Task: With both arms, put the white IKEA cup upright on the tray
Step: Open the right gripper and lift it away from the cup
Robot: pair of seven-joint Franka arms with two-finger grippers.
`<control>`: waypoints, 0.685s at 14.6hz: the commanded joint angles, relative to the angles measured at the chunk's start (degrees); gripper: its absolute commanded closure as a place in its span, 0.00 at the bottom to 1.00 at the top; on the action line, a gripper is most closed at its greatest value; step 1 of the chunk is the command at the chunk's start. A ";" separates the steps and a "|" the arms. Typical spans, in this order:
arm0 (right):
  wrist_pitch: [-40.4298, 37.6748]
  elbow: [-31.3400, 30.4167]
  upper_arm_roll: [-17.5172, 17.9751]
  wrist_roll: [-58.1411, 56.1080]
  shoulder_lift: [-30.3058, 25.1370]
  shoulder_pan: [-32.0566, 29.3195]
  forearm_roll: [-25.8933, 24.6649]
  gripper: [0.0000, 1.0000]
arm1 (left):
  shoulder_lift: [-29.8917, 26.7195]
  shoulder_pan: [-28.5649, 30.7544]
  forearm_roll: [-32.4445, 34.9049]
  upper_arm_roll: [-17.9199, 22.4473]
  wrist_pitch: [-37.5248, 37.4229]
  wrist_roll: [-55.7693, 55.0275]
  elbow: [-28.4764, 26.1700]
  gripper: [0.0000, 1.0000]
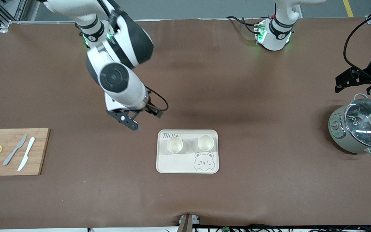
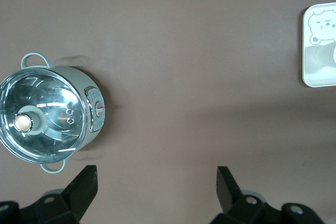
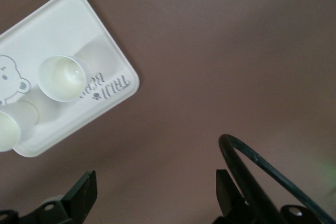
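Note:
The cream tray [image 1: 175, 163] with the bear drawing lies in the middle of the table. Two white cups stand upright on it, one [image 1: 174, 145] toward the right arm's end and one [image 1: 205, 142] toward the left arm's end. My right gripper [image 1: 142, 116] is open and empty above bare table beside the tray, toward the right arm's end. The right wrist view shows the tray [image 3: 79, 24], both cups [image 3: 63, 77] [image 3: 10, 129] and the open gripper [image 3: 155, 187]. My left gripper [image 1: 354, 84] is open and empty, raised by the pot; the left wrist view shows it [image 2: 156, 184] and a tray corner [image 2: 317, 69].
A grey-green pot [image 1: 361, 129] with a glass lid stands at the left arm's end, also in the left wrist view [image 2: 50, 114]. A wooden cutting board [image 1: 40, 151] with lemon slices and two knives lies at the right arm's end. A black cable [image 3: 252, 163] loops by the right gripper.

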 commanded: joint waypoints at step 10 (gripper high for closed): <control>-8.37 -21.24 0.14 -43.82 -32.65 -25.14 -1.08 0.00 | -0.44 -0.04 1.00 -0.05 -0.83 0.52 0.34 0.00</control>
